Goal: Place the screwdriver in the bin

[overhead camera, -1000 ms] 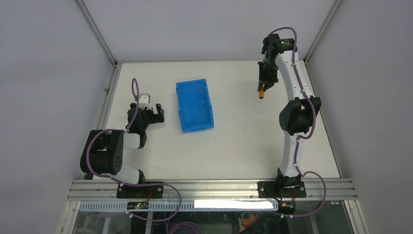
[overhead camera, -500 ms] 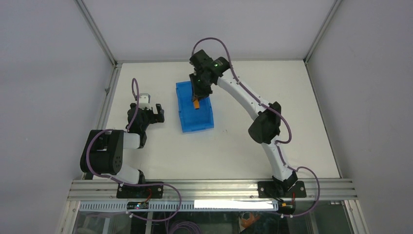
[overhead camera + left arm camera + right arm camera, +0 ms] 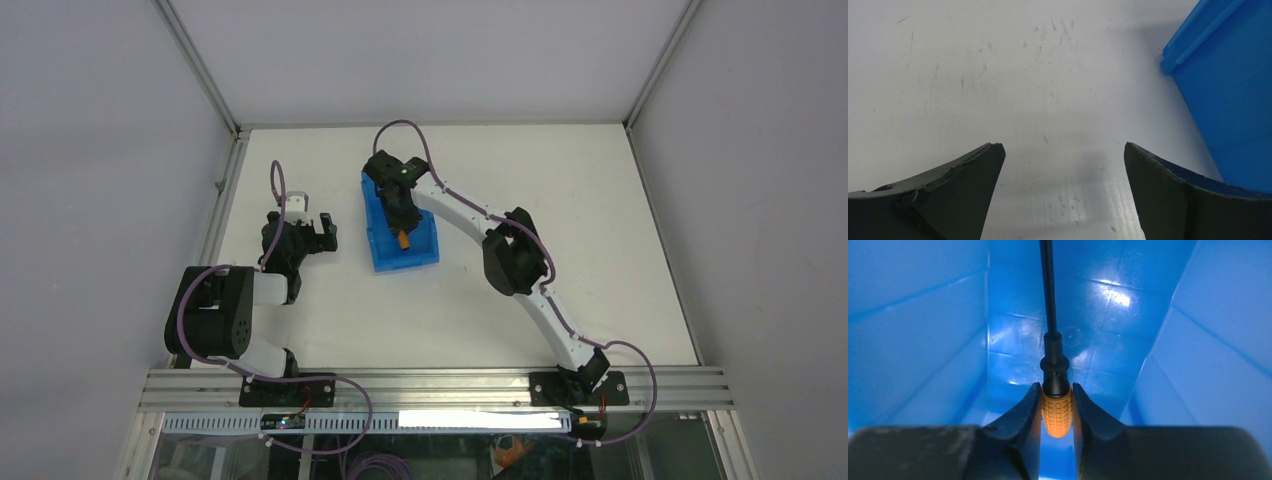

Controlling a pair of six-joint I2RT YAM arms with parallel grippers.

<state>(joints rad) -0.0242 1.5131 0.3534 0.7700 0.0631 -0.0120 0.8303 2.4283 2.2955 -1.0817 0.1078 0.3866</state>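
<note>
The blue bin [image 3: 425,248] lies in the middle of the white table. My right gripper [image 3: 402,228] reaches down inside it and is shut on the screwdriver [image 3: 403,240]. In the right wrist view the orange handle [image 3: 1057,412] is pinched between my fingers, and the black shaft [image 3: 1048,287] points away over the bin's ribbed floor [image 3: 1098,325]. My left gripper [image 3: 322,232] rests left of the bin, open and empty. In the left wrist view the bin's wall [image 3: 1228,85] is to the right of my gripper [image 3: 1063,162].
Metal rails border the table on the left [image 3: 222,190] and at the near edge [image 3: 430,385]. The right arm's elbow [image 3: 512,262] hangs above the table right of the bin. The left arm's base [image 3: 317,389] sits at the near left.
My right arm has swung from the far right corner leftward to the bin, carrying the screwdriver, and lowered it inside. The left arm has not moved.
</note>
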